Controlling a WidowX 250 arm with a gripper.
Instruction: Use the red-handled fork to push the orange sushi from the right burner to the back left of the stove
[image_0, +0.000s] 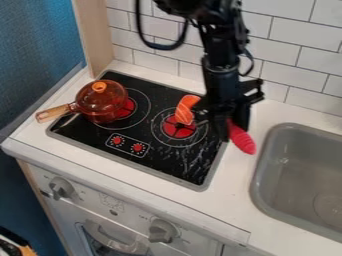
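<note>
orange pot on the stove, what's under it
The pot sits over a burner, whose red centre and rings partly show beside it; what lies directly beneath is covered.

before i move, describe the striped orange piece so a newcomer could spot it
Beside the grey sink is the black stovetop; look at its burner nearer the sink. A small orange piece lies there. Its pale stripes set it apart from the see-through pot and the plain pinkish-red thing at the gripper.
</note>
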